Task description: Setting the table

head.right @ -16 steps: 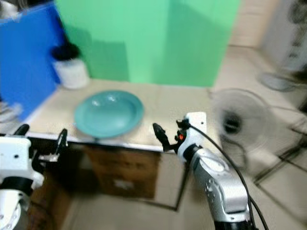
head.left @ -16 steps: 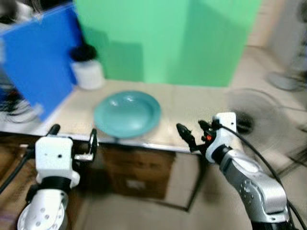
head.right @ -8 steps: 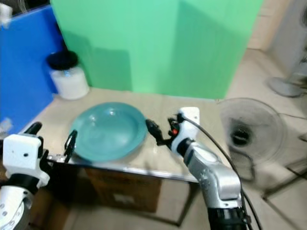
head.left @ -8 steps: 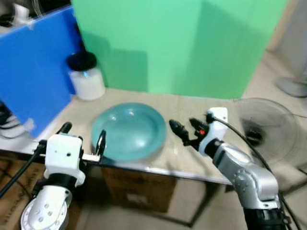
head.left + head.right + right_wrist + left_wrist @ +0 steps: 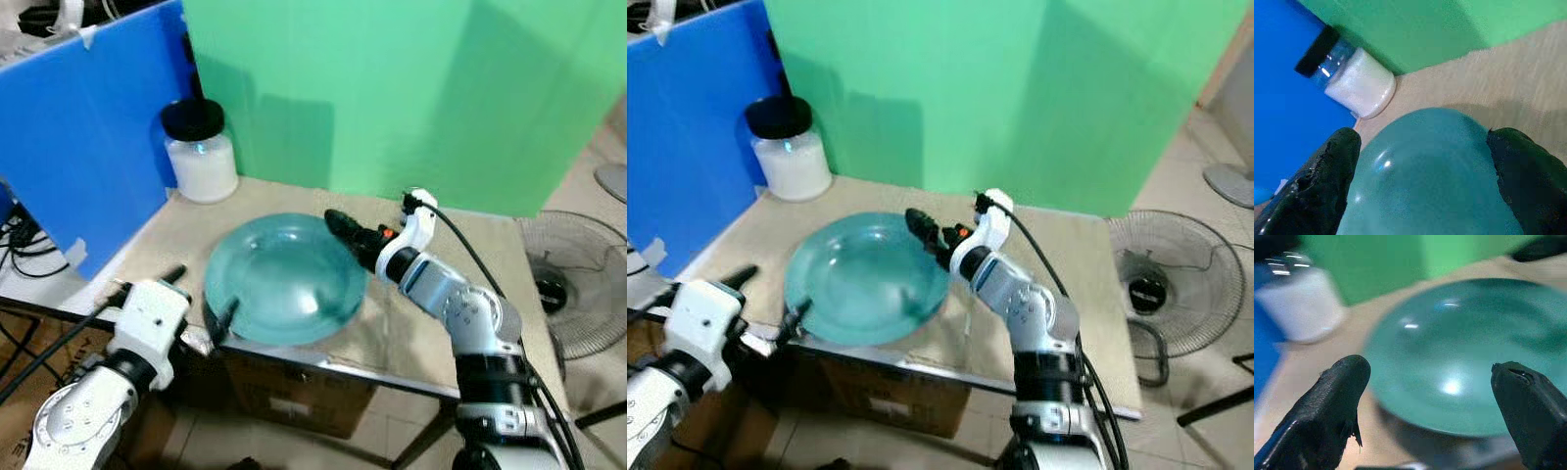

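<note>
Left eye view
Plate: a teal plate (image 5: 284, 279) is seen on the beige table (image 5: 431, 333), set near the front edge, which it almost reaches.
Right gripper: the right gripper (image 5: 343, 231) is held just above the plate's far right rim; the fingers are seen from the side and their spread cannot be told here.
Left gripper: the left gripper (image 5: 201, 304) is placed at the table's front edge, just beside the plate's near left rim.
Jar: a white jar (image 5: 201, 152) with a black lid is stood at the back left corner, well apart from the plate.
Walls: a blue panel (image 5: 88, 127) closes the left side and a green backdrop (image 5: 411, 88) the back.
Open room: bare tabletop is left to the right of the plate.
Fan: a fan (image 5: 578, 264) is seen on the floor beyond the right edge.

Left wrist view
Fingers: the two fingers (image 5: 1332, 406) are spread wide and nothing is held; the plate's near rim is seen between them, a little ahead.

Right wrist view
Fingers: the fingers (image 5: 1327, 186) are parted wide, released, with the plate below and between them and the jar beyond its far rim.
</note>
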You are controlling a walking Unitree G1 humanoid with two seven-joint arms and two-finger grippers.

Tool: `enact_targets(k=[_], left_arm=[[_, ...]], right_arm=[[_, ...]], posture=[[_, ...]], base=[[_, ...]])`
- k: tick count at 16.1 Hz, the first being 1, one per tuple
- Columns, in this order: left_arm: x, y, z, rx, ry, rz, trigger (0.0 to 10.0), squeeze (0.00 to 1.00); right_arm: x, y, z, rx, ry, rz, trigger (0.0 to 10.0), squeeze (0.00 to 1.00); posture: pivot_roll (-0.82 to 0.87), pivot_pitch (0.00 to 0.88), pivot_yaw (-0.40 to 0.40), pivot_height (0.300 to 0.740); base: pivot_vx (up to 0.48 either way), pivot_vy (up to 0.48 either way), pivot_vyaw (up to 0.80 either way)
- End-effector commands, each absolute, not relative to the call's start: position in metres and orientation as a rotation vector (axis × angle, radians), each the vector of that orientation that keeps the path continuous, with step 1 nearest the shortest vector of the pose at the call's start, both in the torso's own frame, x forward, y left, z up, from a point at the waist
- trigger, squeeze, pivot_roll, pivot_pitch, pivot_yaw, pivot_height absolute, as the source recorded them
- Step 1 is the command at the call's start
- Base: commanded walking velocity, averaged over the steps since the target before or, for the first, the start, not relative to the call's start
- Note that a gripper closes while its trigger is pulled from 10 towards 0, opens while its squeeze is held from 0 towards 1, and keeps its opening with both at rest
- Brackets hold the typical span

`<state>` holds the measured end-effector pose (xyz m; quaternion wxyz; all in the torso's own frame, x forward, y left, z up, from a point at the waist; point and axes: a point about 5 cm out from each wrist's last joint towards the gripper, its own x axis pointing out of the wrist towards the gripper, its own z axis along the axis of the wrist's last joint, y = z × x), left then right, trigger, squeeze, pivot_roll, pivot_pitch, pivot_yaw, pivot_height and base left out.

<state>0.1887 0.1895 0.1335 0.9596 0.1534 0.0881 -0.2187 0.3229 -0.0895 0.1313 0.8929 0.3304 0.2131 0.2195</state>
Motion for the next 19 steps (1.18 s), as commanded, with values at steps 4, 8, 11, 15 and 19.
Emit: enact_targets(k=[4,8,11,15,19], left_arm=[[0.203,0.19,0.121,0.317,0.217,-0.574,10.0,0.0],[0.222,0.201,0.101,0.316,0.253,-0.587,10.0,0.0],[0.223,0.204,0.088,0.316,0.288,-0.603,10.0,0.0],[0.221,0.205,0.076,0.304,0.3,-0.596,10.0,0.0],[0.22,0.207,0.073,0.303,0.287,-0.592,10.0,0.0]], right_arm=[[0.336,-0.097,0.123,0.554,0.514,0.407,10.0,1.0],[0.337,-0.096,0.106,0.545,0.612,0.418,10.0,0.0],[0.335,-0.091,0.102,0.57,0.649,0.447,10.0,0.0],[0.333,-0.087,0.107,0.691,0.672,0.541,0.0,0.0],[0.325,-0.083,0.106,0.652,0.713,0.636,0.0,0.0]], posture=[[0.03,0.018,0.003,0.74],[0.02,0.013,0.006,0.74],[0.02,0.013,0.008,0.74],[0.02,0.009,0.002,0.74],[0.02,0.008,-0.003,0.74]], base=[[0.0,0.0,0.0],[0.0,0.0,0.0],[0.0,0.0,0.0],[0.0,0.0,0.0],[0.0,0.0,0.0]])
